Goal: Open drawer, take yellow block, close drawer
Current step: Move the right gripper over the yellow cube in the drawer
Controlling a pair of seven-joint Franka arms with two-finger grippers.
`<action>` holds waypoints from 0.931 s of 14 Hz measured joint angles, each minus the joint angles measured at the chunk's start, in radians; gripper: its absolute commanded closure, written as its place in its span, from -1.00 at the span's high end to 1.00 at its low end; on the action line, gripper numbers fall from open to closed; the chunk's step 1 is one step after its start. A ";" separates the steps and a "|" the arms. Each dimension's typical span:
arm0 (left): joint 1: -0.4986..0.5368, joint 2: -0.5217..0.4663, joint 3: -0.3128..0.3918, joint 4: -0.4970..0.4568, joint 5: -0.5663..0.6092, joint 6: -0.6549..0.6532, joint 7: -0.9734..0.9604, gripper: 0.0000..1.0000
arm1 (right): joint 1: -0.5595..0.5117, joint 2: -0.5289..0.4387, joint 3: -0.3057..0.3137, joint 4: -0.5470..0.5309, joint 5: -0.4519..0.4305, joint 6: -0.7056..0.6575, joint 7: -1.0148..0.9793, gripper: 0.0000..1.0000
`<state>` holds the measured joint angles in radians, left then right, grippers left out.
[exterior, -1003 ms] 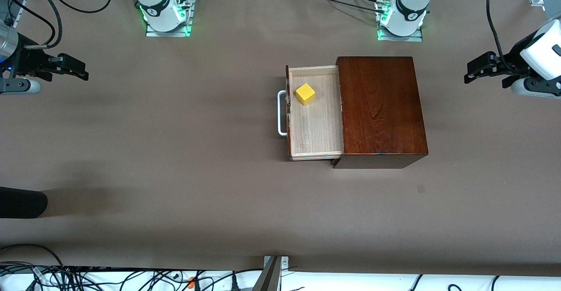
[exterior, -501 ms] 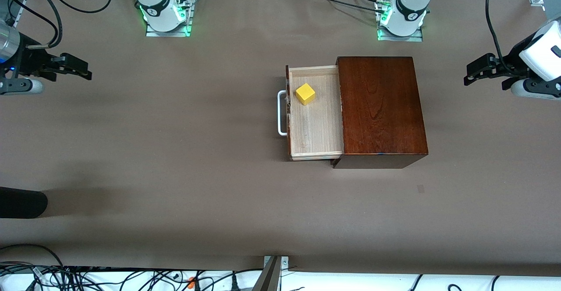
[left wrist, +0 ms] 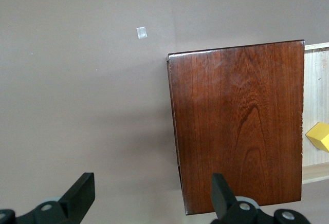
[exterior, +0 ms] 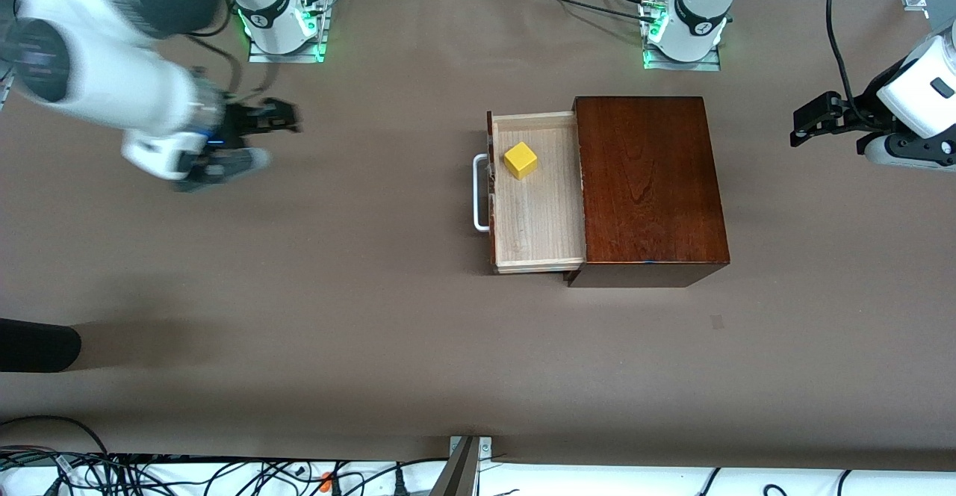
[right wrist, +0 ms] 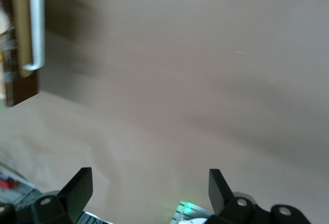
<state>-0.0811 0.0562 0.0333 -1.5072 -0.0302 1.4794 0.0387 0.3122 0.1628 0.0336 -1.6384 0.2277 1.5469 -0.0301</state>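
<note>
The drawer (exterior: 538,219) stands pulled out of the dark mahogany box (exterior: 648,182), its white handle (exterior: 480,192) facing the right arm's end of the table. The yellow block (exterior: 520,160) sits in the drawer's tray, in the part farther from the front camera. My right gripper (exterior: 287,116) is open and empty, over bare table between its base and the handle. In the right wrist view the handle (right wrist: 35,23) shows well off from the open right gripper (right wrist: 150,188). My left gripper (exterior: 803,124) waits open past the box's closed end; its wrist view shows the box (left wrist: 241,126) and the block (left wrist: 320,135).
A black rounded object (exterior: 37,345) lies at the table's edge toward the right arm's end. A small pale tape mark (exterior: 717,322) sits on the mat nearer the front camera than the box. Cables (exterior: 149,473) run along the front edge.
The right arm has swung in from the table's end toward the drawer, its gripper still open. The left gripper has barely shifted. Drawer and block have not moved.
</note>
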 measured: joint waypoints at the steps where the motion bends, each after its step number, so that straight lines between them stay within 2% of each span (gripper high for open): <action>1: 0.000 0.000 0.000 0.000 0.000 0.000 0.000 1.00 | 0.055 0.030 0.001 0.032 0.009 0.007 0.030 1.00; 5: 0.000 0.000 0.000 0.000 0.015 0.000 0.000 1.00 | 0.258 0.120 0.003 0.183 0.014 0.108 0.375 1.00; 8: 0.000 0.000 -0.001 0.000 0.017 0.000 0.000 1.00 | 0.388 0.167 0.003 0.199 0.012 0.278 0.590 1.00; 13: 0.000 0.000 -0.001 0.000 0.018 0.001 0.000 1.00 | 0.559 0.272 0.002 0.202 -0.136 0.532 0.642 1.00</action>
<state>-0.0812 0.0562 0.0321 -1.5072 -0.0122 1.4801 0.0387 0.8711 0.4346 0.0358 -1.4364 0.0916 2.0789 0.6124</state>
